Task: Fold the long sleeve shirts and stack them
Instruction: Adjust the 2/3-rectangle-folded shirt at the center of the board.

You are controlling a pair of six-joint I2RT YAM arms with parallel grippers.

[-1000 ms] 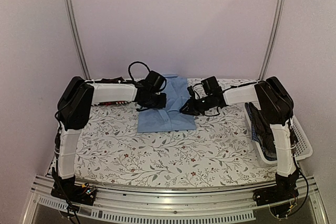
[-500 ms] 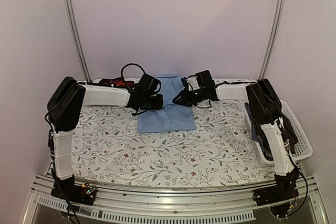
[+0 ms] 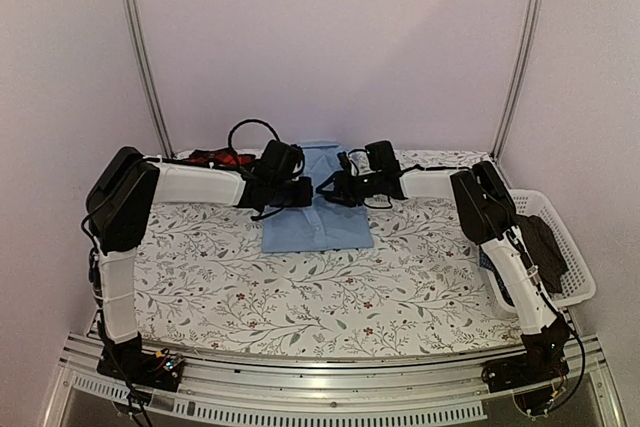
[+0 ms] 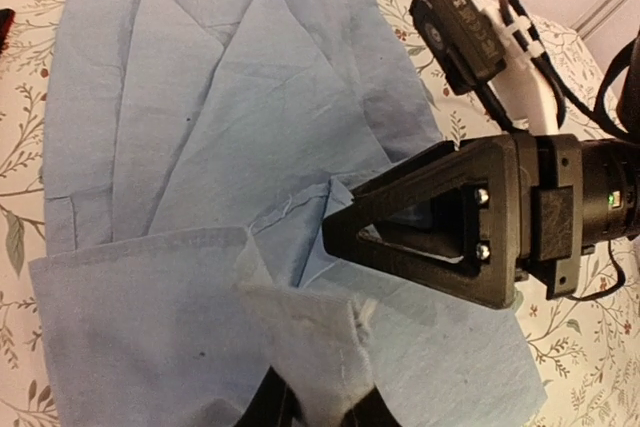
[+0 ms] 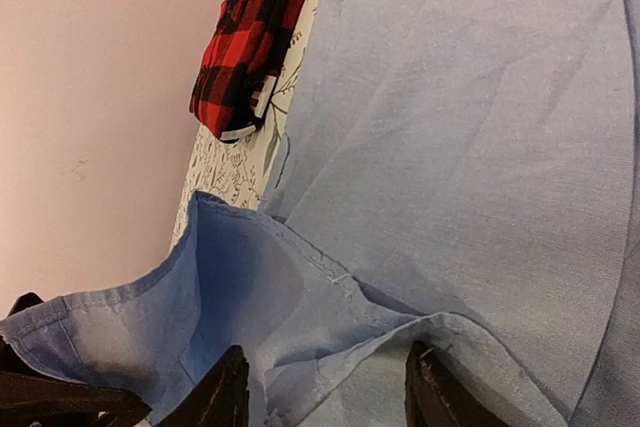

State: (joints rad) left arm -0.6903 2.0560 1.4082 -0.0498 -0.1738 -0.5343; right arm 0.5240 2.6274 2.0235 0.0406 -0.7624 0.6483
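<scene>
The light blue shirt (image 3: pixel 318 225), spread beneath both jaws, is being folded. Its hem is clamped in the left jaws, while the right jaws stand apart, seemingly gripping nothing. Next, the hem should be laid flat and released.

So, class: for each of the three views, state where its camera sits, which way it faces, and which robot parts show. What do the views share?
Top external: above, behind the bases, facing the far wall; both arms, left gripper and right gripper at the light blue shirt.
Left wrist: looks down at the shirt and right gripper; own fingers pinch cloth.
Right wrist: low over the shirt, facing the red plaid shirt; own fingers apart.
All three share that shirt.
</scene>
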